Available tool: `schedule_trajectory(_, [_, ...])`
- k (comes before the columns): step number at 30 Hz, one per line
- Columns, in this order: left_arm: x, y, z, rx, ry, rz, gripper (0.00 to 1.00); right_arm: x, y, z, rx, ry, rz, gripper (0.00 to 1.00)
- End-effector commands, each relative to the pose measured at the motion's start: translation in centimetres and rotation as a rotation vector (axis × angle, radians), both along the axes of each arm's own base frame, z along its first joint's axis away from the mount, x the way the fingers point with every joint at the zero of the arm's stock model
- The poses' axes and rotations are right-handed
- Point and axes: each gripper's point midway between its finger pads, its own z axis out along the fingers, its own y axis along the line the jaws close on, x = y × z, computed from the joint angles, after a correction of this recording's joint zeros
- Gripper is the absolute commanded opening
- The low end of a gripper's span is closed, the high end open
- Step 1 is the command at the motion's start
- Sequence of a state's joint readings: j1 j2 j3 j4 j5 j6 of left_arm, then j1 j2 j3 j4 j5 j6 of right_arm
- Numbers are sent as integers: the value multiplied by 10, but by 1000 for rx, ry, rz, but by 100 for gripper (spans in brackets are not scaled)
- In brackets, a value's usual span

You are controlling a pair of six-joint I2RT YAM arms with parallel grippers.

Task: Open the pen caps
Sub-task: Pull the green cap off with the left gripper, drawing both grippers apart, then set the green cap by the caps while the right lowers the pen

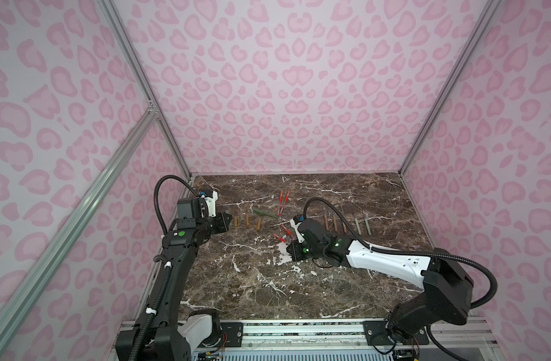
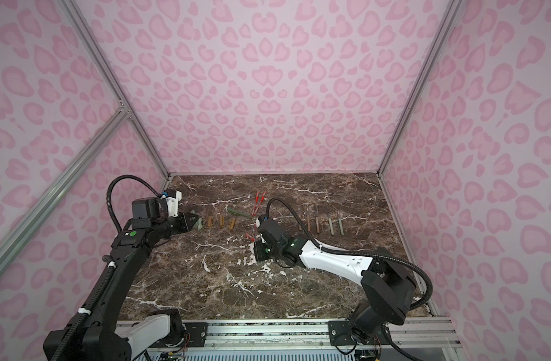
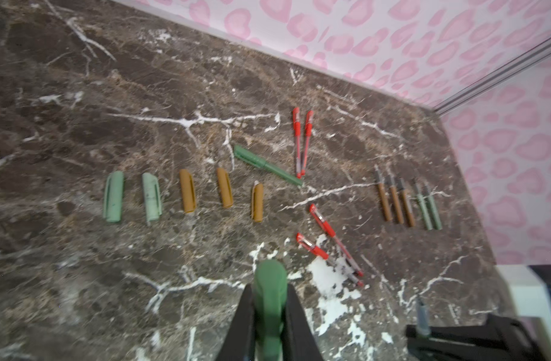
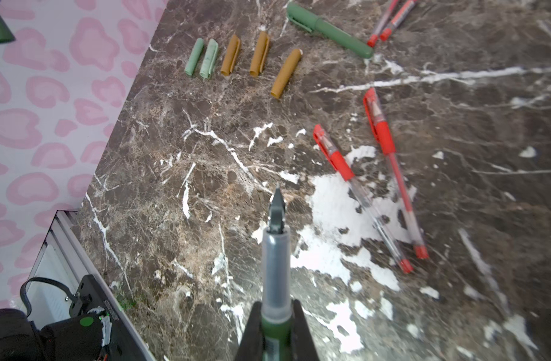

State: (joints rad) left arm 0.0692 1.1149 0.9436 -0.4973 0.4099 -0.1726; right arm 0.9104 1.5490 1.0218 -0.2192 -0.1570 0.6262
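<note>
Above a marble-patterned desk (image 3: 80, 281), the left claw (image 3: 269, 318) is clamped on a dark green pen cap (image 3: 269, 281), while the right claw (image 4: 275, 331) grips an uncapped dark green pen barrel (image 4: 275, 265), nib exposed. Five removed pen caps (image 3: 186, 195), pale green and tan, lie in a row on the desk near the left arm.

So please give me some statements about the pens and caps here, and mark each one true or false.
1. The left hand holds a dark green cap. True.
2. The right hand is empty. False: it grips an uncapped pen barrel.
3. Five loose caps lie in a row. True.
4. All four red pens are uncapped. False: their caps are still on.
5. One dark green pen lies capped on the table. True.
</note>
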Motion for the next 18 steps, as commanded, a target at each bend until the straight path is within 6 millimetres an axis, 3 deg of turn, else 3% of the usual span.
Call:
schedule_trajectory(1, [-21,24,-34,199,110,2,4,6,-33,-3,-82,-15,-56,0])
schedule_trajectory(7, [-30,57,-84,396,228,47,3,16,-91,1,-147,-2,-144,0])
schedule_trajectory(18, [-28,77,-147,484,483,5,3,20,-188,-2,-240,32,-304,0])
